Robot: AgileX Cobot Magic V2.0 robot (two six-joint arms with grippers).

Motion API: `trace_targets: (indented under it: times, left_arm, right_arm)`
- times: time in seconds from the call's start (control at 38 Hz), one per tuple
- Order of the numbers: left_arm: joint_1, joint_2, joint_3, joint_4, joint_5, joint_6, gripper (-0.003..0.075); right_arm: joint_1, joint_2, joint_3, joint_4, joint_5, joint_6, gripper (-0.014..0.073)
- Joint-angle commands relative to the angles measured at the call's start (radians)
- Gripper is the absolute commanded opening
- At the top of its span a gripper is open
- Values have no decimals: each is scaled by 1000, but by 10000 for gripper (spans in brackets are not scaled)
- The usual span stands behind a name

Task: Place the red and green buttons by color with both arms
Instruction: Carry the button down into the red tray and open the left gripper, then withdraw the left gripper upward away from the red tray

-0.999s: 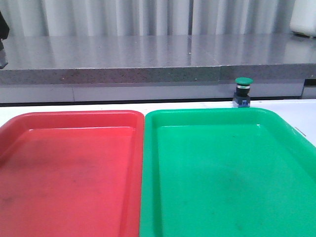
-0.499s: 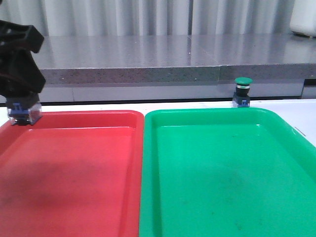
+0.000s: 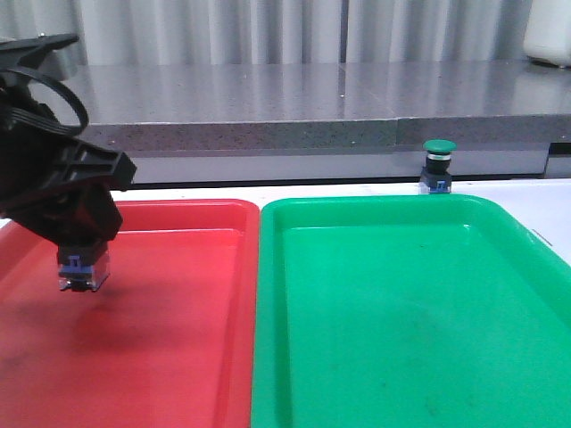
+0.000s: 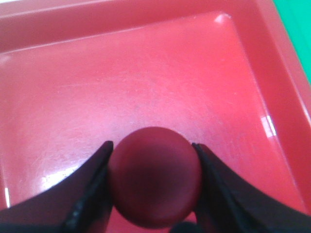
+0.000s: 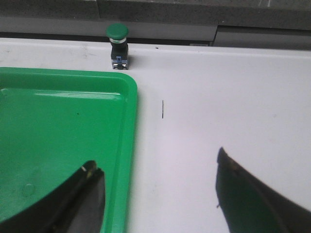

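Over red tray [image 3: 178, 214], left fingers [image 4: 97, 170] clamp red button [image 4: 154, 177].

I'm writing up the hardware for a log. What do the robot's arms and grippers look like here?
The left arm is matte black and blocky, with loose black cables looping above it. Both the left gripper and the right gripper have smooth black claw fingers that taper to a point. No markings are visible.

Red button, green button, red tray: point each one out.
red button [image 4: 154, 177]: left wrist view, on its cap, between the left gripper's fingers.
green button [image 3: 440, 147]: front view, on its cap.
red tray [image 3: 178, 207]: front view, on its far rim.
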State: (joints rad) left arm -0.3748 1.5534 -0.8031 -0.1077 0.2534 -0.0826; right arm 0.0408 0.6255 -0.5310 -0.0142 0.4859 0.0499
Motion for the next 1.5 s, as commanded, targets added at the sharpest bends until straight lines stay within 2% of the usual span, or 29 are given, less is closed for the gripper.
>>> trace_targets:
  times: [0.0, 0.32, 0.39, 0.47, 0.6, 0.66, 0.89, 1.21, 1.47]
  left_arm:
    - [-10, -6, -24, -12, -87, -3, 242]
    - [-10, 24, -24, -12, -98, -3, 244]
    - [-10, 24, -24, -12, -94, -3, 267]
    - [-10, 24, -24, -12, -92, -3, 344]
    - [-10, 24, -26, -12, -92, -3, 518]
    - [-10, 19, -26, -12, -90, -3, 547]
    - [-10, -110, -26, -6, -20, -3, 546]
    - [-10, -462, -26, 49, 221, -3, 545]
    - [-8, -723, -26, 75, 361, -13, 545]
  right_arm:
    - [-8, 6, -33, -7, -76, -8, 510]
    - [-8, 6, -33, -7, -76, -8, 510]
    - [-8, 6, -33, -7, -76, -8, 510]
    - [-8, 6, -33, -7, -76, -8, 510]
    - [-8, 6, -33, -7, -76, -8, 510]
    - [-8, 6, -33, -7, -76, -8, 510]
    - [-8, 6, -33, -7, -76, -8, 510]
    - [-8, 6, -33, -7, -76, -8, 510]
    - [-8, 6, -33, -7, -76, -8, 510]
